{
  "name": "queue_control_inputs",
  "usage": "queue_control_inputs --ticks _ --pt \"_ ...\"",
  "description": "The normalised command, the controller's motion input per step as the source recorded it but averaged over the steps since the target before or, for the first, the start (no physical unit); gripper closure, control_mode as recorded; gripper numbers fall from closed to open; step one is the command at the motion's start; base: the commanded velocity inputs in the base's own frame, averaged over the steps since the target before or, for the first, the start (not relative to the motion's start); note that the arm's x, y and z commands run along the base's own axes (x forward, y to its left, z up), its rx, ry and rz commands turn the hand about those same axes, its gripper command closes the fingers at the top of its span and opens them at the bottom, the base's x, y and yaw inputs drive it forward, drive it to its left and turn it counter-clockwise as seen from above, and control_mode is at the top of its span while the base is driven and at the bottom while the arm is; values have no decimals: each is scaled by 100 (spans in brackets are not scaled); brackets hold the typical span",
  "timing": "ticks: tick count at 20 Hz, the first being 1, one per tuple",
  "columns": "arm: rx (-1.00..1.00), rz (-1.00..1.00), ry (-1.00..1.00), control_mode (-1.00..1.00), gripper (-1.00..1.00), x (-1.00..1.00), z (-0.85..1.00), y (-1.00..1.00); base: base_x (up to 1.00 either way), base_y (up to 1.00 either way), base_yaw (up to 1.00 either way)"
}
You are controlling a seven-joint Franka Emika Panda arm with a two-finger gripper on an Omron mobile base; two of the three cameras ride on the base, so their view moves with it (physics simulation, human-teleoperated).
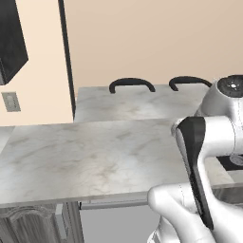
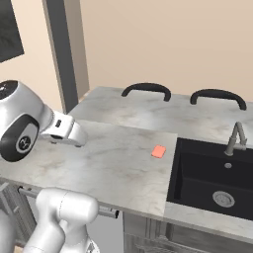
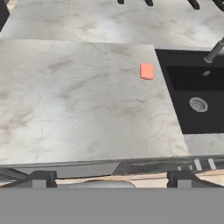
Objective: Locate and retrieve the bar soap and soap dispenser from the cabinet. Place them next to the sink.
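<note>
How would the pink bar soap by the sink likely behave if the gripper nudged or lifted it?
The bar soap lies flat on the marble counter, so it would probably slide rather than roll or tip. Its low profile and rounded corners likely leave little to pinch. It sits close to the sink edge, so a push that way might drop it in.

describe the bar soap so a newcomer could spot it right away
Start at the black sink basin set into the marble counter. Just left of its rim lies the bar soap, a small flat salmon-pink bar with rounded corners. It is the lone coloured thing on that pale stone.
</note>
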Motion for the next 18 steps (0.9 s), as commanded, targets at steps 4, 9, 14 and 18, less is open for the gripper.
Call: queue_control_inputs --ticks 4,9,14,18 --pt "15 7 -25 -100 -100 -70 8 0 0 0 0" --pt "1 7 -15 -100 -100 -59 0 20 0 0 0" --pt "0 2 0 -100 -100 -9 0 8 0 0 0" --pt "0 8 0 -100 -100 -5 0 16 0 0 0"
